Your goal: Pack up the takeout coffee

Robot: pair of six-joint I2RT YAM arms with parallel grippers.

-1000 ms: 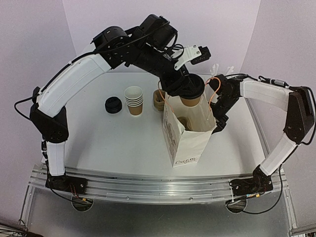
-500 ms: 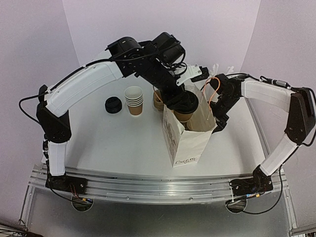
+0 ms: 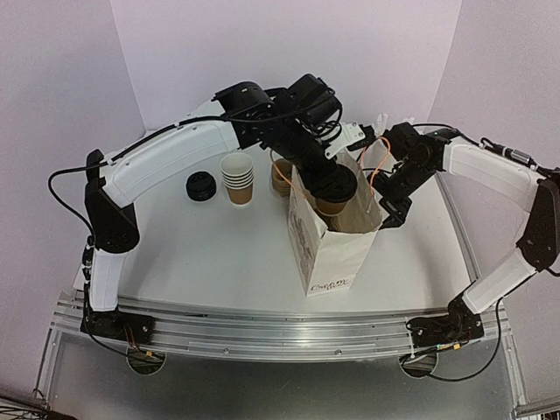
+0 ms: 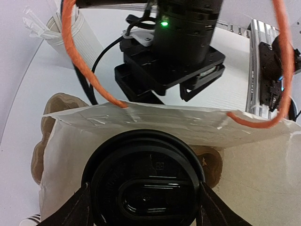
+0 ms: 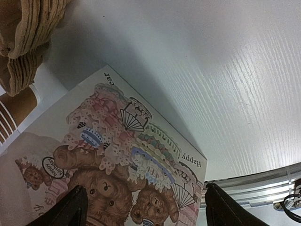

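My left pincer [image 4: 143, 209] clamps the takeout coffee [image 3: 335, 185], fingers part-spread round its glossy black lid, brown paper wall below. It hangs in the paper bag [image 3: 328, 254] mouth, toward 12 o'clock. I judge it still needs lowering and releasing. My right pincer [image 5: 150, 207], wide and empty, stands at the bag's 3 o'clock. The bag is matte and creased, with orange cord handles [image 4: 70, 61].

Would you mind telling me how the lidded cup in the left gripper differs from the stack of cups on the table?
The takeout coffee wears a black lid; the stack of cups is open-topped, white inside. The coffee is one cup, held by the left gripper at the mouth of the paper bag; the stack stands on the table. Both are brown paper and upright.
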